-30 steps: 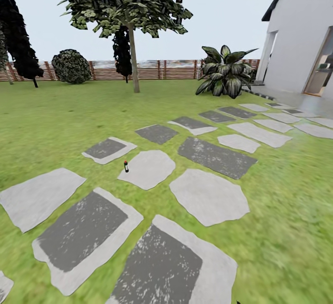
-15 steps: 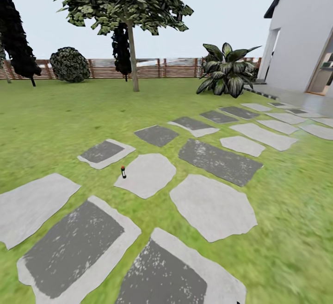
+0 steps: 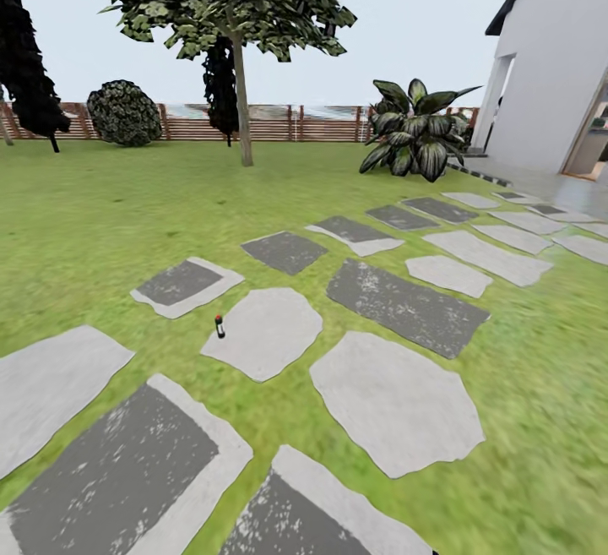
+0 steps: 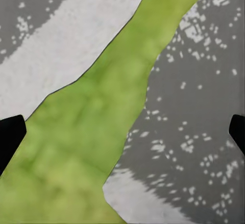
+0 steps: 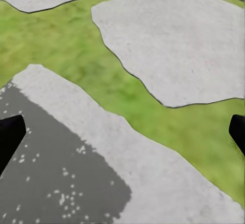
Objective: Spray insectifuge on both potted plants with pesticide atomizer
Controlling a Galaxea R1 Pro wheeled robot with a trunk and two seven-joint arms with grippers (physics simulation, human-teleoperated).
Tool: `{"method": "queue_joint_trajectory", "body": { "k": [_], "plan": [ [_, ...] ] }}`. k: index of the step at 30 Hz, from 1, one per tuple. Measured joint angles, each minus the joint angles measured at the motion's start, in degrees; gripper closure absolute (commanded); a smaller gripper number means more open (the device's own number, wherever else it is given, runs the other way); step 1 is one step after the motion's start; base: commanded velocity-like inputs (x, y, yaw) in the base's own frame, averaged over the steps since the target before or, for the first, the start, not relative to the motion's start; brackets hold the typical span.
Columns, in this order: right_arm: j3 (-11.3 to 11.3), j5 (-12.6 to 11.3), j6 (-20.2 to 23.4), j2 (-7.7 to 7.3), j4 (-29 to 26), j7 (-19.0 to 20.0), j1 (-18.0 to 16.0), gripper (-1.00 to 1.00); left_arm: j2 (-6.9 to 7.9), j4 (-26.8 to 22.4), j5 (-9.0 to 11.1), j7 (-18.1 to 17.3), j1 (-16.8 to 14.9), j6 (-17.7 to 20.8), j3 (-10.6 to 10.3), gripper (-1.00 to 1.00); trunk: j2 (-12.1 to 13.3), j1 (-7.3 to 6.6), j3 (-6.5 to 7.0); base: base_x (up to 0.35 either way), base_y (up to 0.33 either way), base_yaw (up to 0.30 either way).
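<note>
Pale and dark-grey speckled stepping stones (image 3: pixel 393 399) lie in green lawn (image 3: pixel 101 217).

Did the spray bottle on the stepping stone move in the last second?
No. The spray bottle keeps its spot on the pale stepping stone; the camera moved.

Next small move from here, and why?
Probably keep rolling forward, veering slightly left toward the pesticide atomizer. It stands upright on a pale stepping stone, near its left edge, well ahead, and both wrist views show only paving and grass between wide-apart fingertips.
</note>
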Motion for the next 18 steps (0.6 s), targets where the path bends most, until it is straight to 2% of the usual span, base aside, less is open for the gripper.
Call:
{"method": "queue_joint_trajectory", "body": {
  "k": [18],
  "plan": [
    [0.0,0.0,0.0,-0.01,0.0,0.0,0.0,-1.0,0.0,0.0,0.0,0.0,0.0,0.0,0.04,-1.0,0.0,0.0,0.0,0.321,0.0,0.0]
  ]
}}
